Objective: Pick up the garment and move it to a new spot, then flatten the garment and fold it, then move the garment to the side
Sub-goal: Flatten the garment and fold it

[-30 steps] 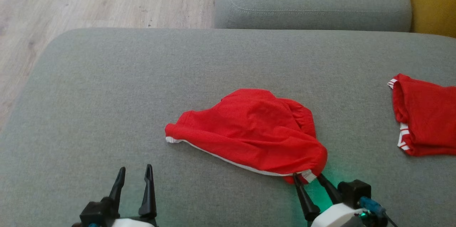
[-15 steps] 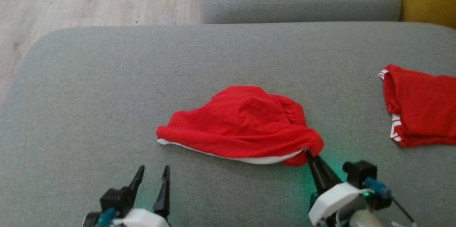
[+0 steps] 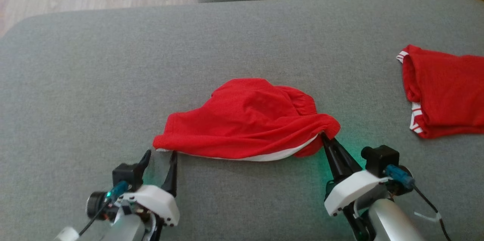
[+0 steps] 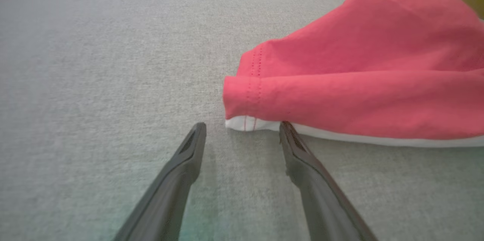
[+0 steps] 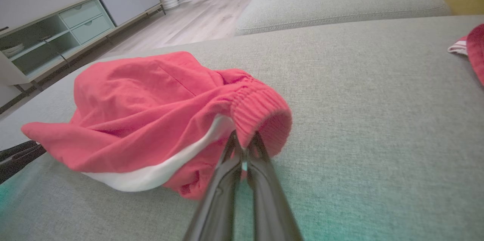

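The red shorts (image 3: 245, 120) lie bunched mid-frame on the grey sofa cushion (image 3: 75, 82); my right hand (image 3: 326, 140) pinches their waistband to lift them, while my left hand (image 3: 160, 154) gapes wide at the hem corner, lower left.

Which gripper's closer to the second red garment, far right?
Right. The right gripper, shut on the middle garment's waistband end, sits down-left of the second garment with bare cushion between. The left gripper stands open at the middle garment's opposite hem corner, farther away.
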{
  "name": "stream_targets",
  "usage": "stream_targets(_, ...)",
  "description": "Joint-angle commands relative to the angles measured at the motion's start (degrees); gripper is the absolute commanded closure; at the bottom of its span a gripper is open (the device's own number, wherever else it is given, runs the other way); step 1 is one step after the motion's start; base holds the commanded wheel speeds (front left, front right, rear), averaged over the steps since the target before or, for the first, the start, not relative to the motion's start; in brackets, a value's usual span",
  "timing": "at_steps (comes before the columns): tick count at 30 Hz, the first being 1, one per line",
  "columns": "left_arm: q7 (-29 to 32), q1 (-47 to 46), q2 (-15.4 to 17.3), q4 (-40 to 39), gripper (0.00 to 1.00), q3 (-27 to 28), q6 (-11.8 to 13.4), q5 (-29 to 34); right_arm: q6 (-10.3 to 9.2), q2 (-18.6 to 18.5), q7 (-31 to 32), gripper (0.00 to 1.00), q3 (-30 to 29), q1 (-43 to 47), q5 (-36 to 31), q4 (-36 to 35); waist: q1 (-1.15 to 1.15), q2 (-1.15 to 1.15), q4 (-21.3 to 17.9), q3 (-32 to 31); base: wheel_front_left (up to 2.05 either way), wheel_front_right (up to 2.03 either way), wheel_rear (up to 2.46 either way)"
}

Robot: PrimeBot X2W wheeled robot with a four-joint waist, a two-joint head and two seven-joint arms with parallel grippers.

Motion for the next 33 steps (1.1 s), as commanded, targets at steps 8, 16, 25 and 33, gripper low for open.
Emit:
stream_targets(8,-2.93,-5.56,-0.4,4.48,0.0,0.51,-1.83,1.37,0.19,-0.19,-0.34,1.0,1.92,-2.93,0.94,-1.55,-0.01,0.0,-0.71,1.02,0.0,0.0,0.0)
stream_targets(16,-3.69,-7.47,-0.53,6.1,0.0,0.86,-1.74,2.68,0.19,-0.19,-0.61,1.0,2.25,-3.78,1.35,-1.02,-0.01,0.0,-1.14,1.66,0.0,0.0,0.0)
stream_targets(25,-3.77,-6.55,-0.6,4.21,1.0,2.0,-2.63,4.61,0.19,-0.19,-1.17,1.0,2.49,-4.08,1.71,-0.23,-0.01,0.0,-1.49,1.51,0.0,0.0,0.0)
stream_targets(33,-3.78,-2.56,0.67,-2.98,1.0,4.33,-3.2,6.46,0.19,-0.19,-1.93,1.0,0.9,-3.58,2.27,-0.49,-0.01,0.0,-1.04,-0.45,0.0,0.0,0.0)
